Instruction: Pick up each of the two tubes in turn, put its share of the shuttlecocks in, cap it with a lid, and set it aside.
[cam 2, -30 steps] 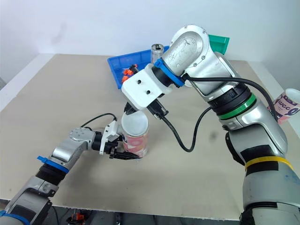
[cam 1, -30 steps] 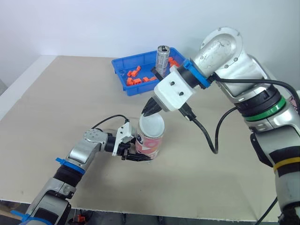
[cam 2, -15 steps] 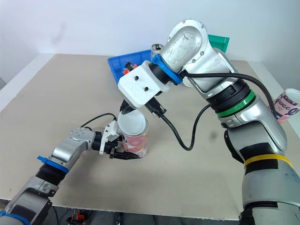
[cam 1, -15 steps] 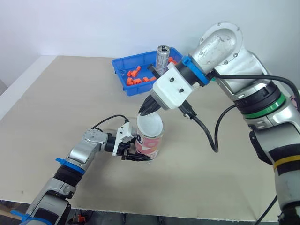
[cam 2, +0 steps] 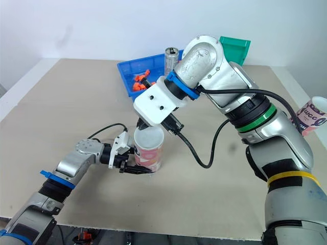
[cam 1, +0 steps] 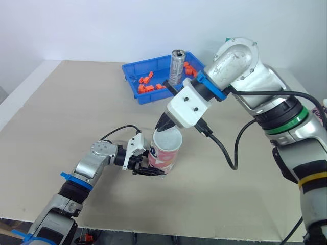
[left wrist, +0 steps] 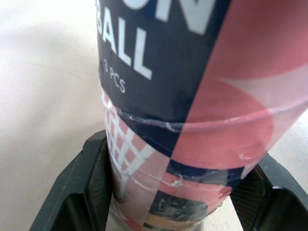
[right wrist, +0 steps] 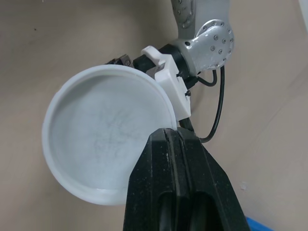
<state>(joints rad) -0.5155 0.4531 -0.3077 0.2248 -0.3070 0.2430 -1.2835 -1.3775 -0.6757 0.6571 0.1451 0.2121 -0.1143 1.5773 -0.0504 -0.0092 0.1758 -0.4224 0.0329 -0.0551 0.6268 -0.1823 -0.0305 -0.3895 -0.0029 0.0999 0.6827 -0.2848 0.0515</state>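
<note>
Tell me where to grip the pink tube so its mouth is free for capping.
Low on the round wall of the tube, near its base, coming level from the robot's left, as the left gripper has it. It stands upright, and the right gripper presses on the lid at its mouth.

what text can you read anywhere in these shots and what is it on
"BALL": white letters on the dark blue band of the tube.
"3 PCS": smaller print just beneath it on that tube.
Larger white letters above "BALL" are cut off and cannot be read.
The dark label on the second tube, at the table's right edge, cannot be read clearly.
</note>
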